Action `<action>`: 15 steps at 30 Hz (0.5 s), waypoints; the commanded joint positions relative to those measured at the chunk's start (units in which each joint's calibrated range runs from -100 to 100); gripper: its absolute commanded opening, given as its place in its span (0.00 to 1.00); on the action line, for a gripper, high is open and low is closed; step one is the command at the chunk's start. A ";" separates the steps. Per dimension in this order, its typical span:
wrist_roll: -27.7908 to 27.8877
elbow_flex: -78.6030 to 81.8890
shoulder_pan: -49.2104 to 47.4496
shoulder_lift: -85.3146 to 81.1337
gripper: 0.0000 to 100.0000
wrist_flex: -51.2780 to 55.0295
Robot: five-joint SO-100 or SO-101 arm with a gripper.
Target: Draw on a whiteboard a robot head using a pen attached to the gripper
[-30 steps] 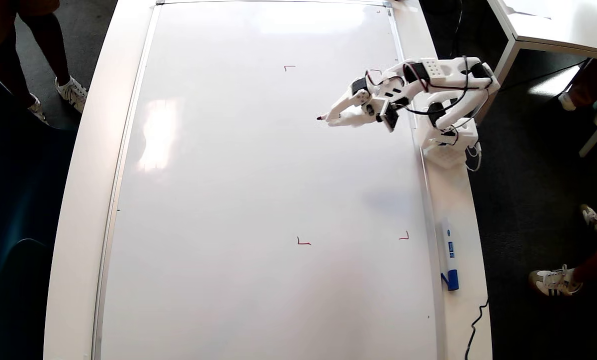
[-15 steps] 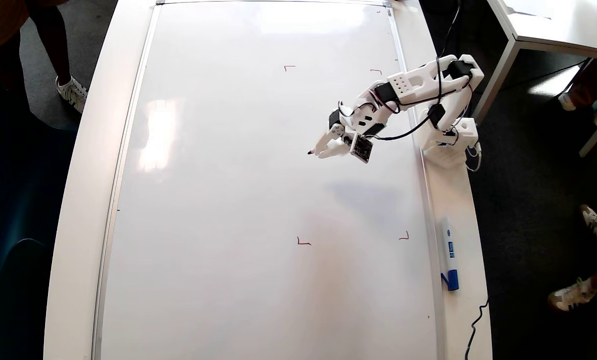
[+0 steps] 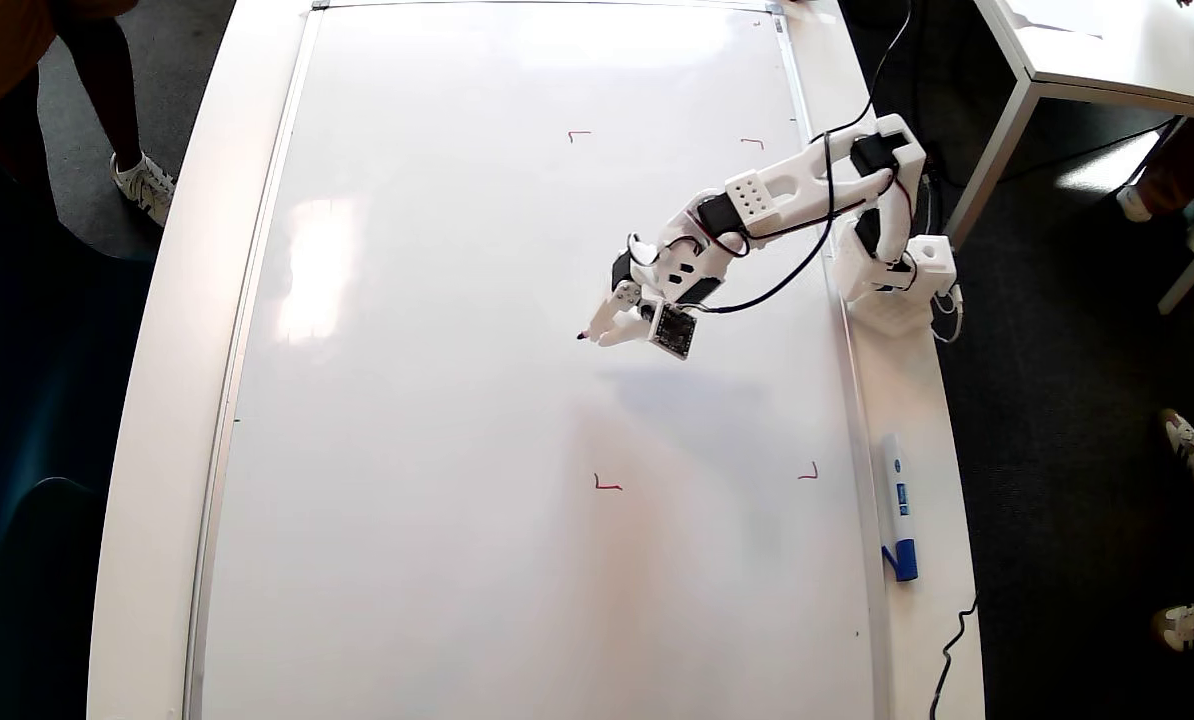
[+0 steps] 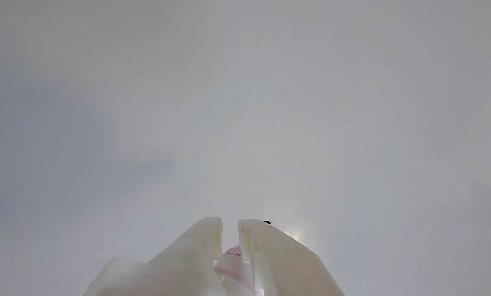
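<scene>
My claw (image 3: 597, 332), closed tight on the pen (image 4: 234, 263), had swung down from the top corner marks to the middle of the whiteboard (image 3: 437, 300). No robot head was drawn yet.

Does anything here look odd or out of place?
Nothing much. The whiteboard carries only four small red corner marks, no drawing. A blue-capped marker lies loose on the desk beside the board's frame, while the pincer holds the pen.
</scene>
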 commanded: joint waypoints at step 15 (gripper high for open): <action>-0.26 -14.25 -0.27 12.33 0.01 -0.81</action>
